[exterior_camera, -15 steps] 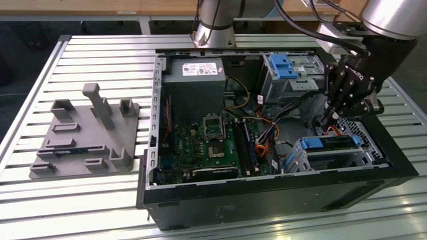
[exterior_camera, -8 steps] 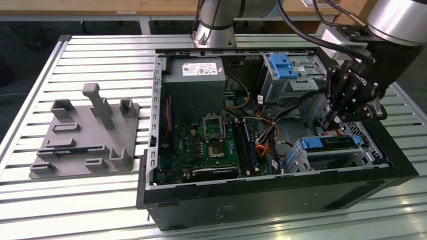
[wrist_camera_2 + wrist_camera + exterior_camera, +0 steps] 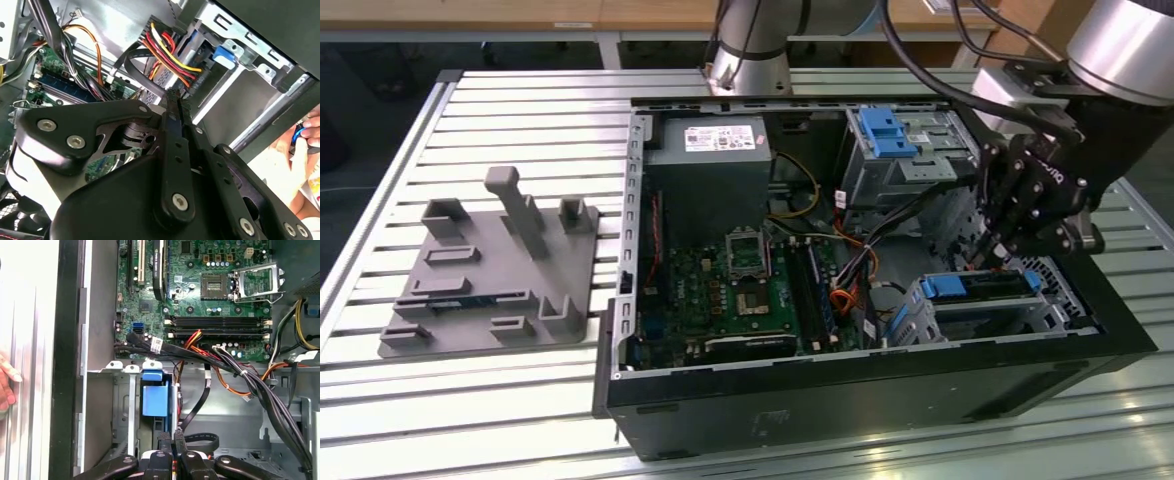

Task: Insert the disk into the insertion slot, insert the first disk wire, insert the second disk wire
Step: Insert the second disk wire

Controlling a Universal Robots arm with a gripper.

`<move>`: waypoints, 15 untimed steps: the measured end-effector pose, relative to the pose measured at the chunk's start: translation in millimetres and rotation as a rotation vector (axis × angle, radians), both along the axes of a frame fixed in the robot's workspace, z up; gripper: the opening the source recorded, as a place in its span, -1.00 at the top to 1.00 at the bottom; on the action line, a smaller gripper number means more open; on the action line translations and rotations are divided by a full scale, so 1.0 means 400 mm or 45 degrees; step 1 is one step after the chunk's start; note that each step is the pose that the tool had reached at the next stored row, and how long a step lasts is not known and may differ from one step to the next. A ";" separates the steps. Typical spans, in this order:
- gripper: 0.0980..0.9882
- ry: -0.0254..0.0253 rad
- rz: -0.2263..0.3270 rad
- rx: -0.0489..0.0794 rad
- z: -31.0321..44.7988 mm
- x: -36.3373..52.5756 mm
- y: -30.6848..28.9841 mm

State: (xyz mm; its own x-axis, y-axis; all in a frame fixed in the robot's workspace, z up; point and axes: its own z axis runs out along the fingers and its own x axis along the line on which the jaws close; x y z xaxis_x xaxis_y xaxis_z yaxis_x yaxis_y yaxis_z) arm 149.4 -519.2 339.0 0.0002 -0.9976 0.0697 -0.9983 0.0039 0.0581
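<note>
In the first wrist view, the gripper is reaching down into an open computer case, its two fingers pressed close together around what seems to be a dark cable plug, though the grip is hard to confirm. Just beyond the fingertips, toward twelve o'clock, the disk is already sitting in the insertion slot, its blue carrier showing. Farther off, a wire bundle is crossing toward the green motherboard. Judging from this, seating a wire well calls for squaring the plug with the disk's socket and pressing straight.
</note>
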 end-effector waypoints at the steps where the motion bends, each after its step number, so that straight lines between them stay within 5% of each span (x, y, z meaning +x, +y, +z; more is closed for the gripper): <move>1: 0.89 0.0002 0.000 0.002 0.000 0.000 -0.003; 15: 0.89 0.0011 0.000 0.004 -0.001 0.000 -0.013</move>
